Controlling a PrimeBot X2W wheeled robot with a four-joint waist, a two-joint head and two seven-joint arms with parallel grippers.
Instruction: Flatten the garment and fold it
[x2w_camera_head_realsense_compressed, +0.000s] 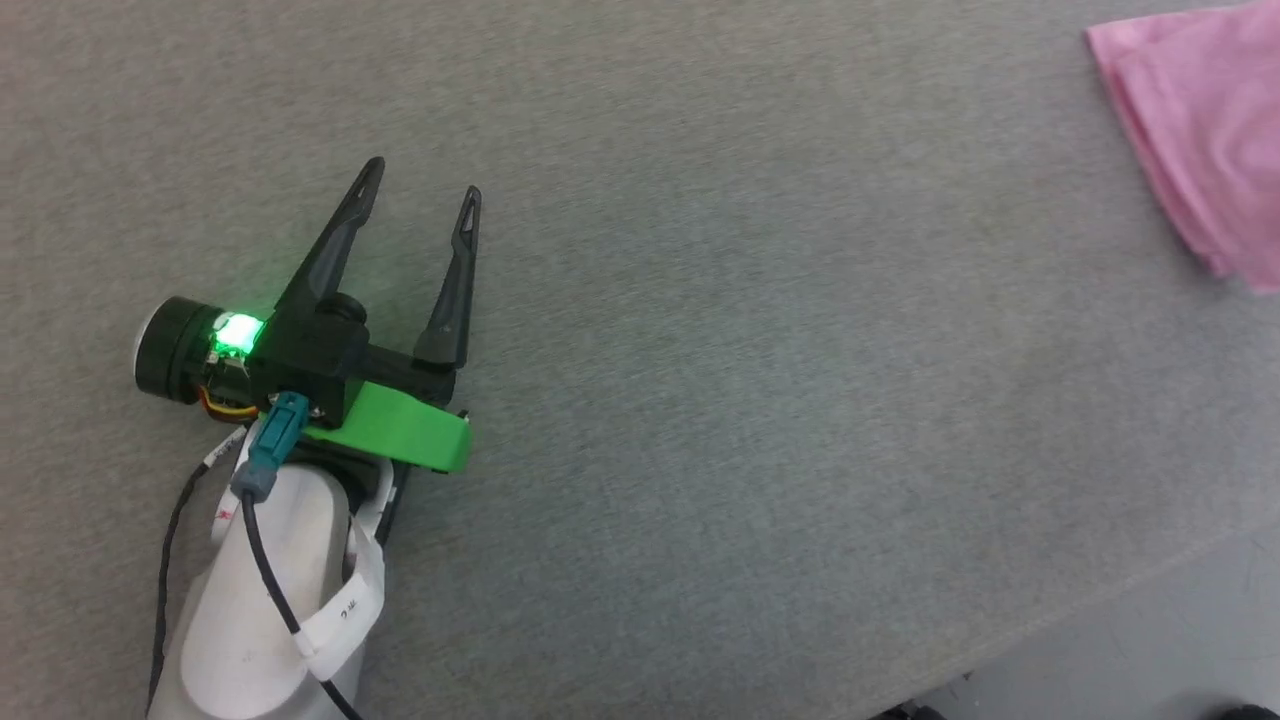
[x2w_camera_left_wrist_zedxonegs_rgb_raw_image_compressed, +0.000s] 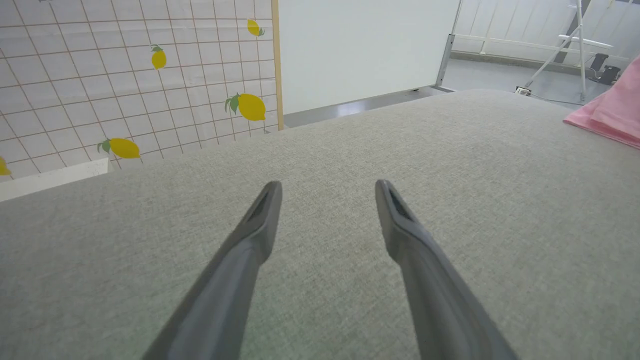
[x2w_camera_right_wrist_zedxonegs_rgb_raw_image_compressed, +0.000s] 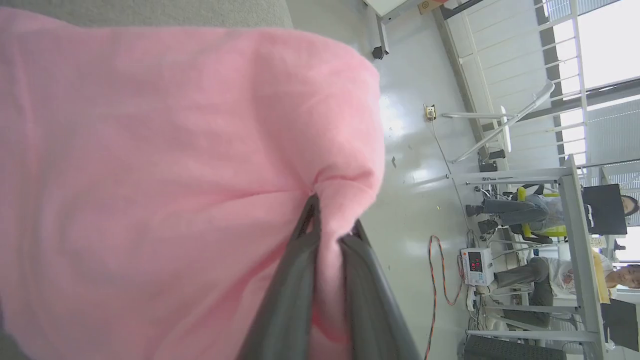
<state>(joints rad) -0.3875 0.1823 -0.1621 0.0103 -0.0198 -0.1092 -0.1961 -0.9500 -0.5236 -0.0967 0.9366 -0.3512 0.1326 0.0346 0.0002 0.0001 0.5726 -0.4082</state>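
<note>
- Garment (x2w_camera_head_realsense_compressed: 1200, 130): sits at the upper right corner of the head view on the grey counter (x2w_camera_head_realsense_compressed: 700, 400), well apart from the left claw (x2w_camera_head_realsense_compressed: 422, 180) at the lower left.
- In the left wrist view the garment (x2w_camera_left_wrist_zedxonegs_rgb_raw_image_compressed: 612, 112) shows as a pink edge far off to the right of the left claw (x2w_camera_left_wrist_zedxonegs_rgb_raw_image_compressed: 327, 187).
- Left claw: the two long dark fingers are spread wide with nothing between them, over bare counter.
- Right claw (x2w_camera_right_wrist_zedxonegs_rgb_raw_image_compressed: 334, 215): pinched tight on a fold of the garment (x2w_camera_right_wrist_zedxonegs_rgb_raw_image_compressed: 175, 175), and the cloth puckers into creases right at the fingertips.
- Garment fabric: plain light pink, thin and soft, with a rounded, billowing outline in the right wrist view and layered straight edges in the head view.
- Counter: a fine woven grey texture, matte and flat.
- Left claw body: black, with a bright green plastic piece and a glowing green light, mounted on a smooth pale forearm (x2w_camera_head_realsense_compressed: 260, 600).
</note>
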